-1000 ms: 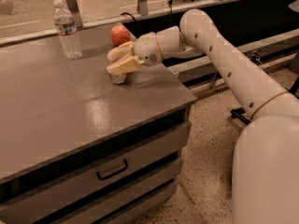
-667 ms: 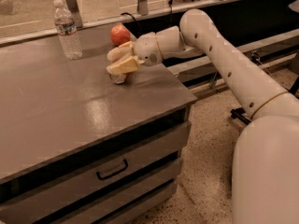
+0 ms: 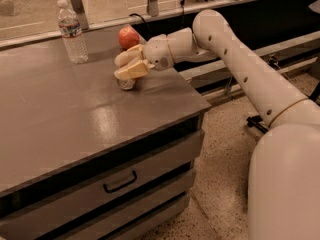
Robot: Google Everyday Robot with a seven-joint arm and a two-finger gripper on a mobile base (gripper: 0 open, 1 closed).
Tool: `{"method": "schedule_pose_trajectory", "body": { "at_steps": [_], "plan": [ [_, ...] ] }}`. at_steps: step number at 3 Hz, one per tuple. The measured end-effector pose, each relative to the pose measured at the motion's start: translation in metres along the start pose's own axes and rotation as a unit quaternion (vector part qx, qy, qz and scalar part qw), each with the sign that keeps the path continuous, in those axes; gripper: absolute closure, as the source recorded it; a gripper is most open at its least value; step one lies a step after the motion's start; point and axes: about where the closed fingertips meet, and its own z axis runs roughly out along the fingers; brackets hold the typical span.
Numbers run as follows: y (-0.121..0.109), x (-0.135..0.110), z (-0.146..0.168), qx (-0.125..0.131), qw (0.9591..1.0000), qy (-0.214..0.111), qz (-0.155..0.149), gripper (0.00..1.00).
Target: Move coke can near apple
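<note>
While the fingers [image 3: 134, 70] of the gripper [image 3: 128, 65] open over the coke can [image 3: 126, 84] (mostly hidden), the apple [image 3: 128, 37] sits just behind.

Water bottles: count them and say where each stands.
1. The water bottle stands at the far left of the counter, away from the gripper over the coke can. None seems hidden.

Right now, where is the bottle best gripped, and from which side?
Probably grip the bottle across its labelled middle, coming level from the table's front side. It stands upright, tall and narrow, so the cap gives a poorer hold. The end effector is low over the table, in front of the apple, apart from the bottle.
</note>
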Motion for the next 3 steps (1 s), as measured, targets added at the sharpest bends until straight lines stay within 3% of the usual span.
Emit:
{"method": "schedule_pose_trajectory", "body": {
  "at_steps": [1, 2, 3],
  "plan": [
    [0.000, 0.000, 0.000, 0.000, 1.0000, 0.000, 0.000, 0.36],
    [-0.006, -0.001, -0.018, 0.016, 0.9998, -0.003, -0.013, 0.13],
    [-0.011, 0.002, -0.033, 0.029, 0.9994, -0.005, -0.019, 0.00]
  ]
}}
